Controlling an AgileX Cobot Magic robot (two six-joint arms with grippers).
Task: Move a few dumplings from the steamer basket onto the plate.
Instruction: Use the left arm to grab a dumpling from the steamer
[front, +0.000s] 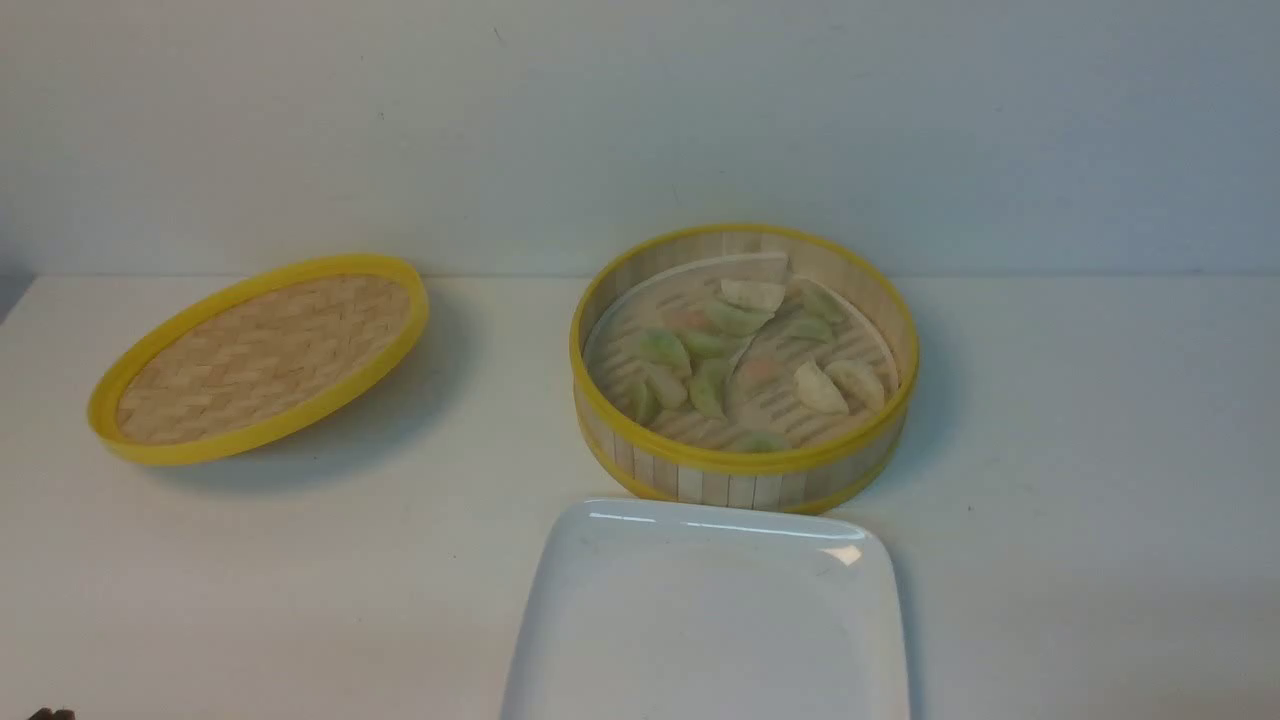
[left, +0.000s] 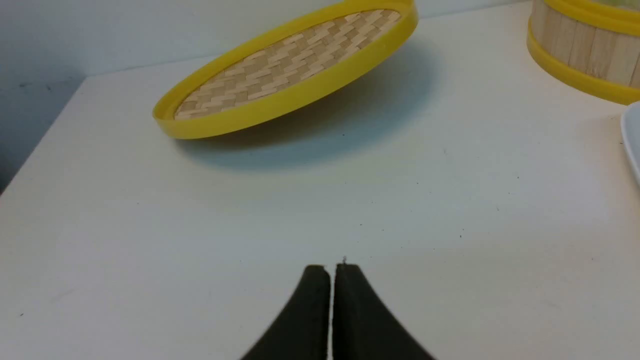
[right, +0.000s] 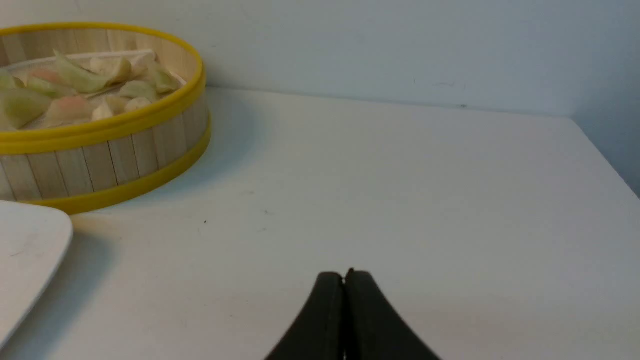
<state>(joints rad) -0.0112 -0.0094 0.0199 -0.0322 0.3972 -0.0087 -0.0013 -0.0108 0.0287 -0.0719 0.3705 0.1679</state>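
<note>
Two tools, the left tool (left: 331, 267) and the right tool (right: 345, 274), are hovering over the worktop (front: 1050, 450), jaws pressed together on nothing. The dumplings (front: 735, 360) are lying jumbled in the steamer basket (front: 740, 480), ahead and between the arms, crescents pointing every way. The right tool is sitting nearer, I'd judge. The plate (front: 700, 620) is waiting bare just before it.

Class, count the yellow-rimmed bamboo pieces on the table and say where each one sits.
2. The steamer basket, holding the dumplings, stands centrally, just behind the plate. The flat woven lid lies apart on its left, tilted. Nothing seems to hide a third.
</note>
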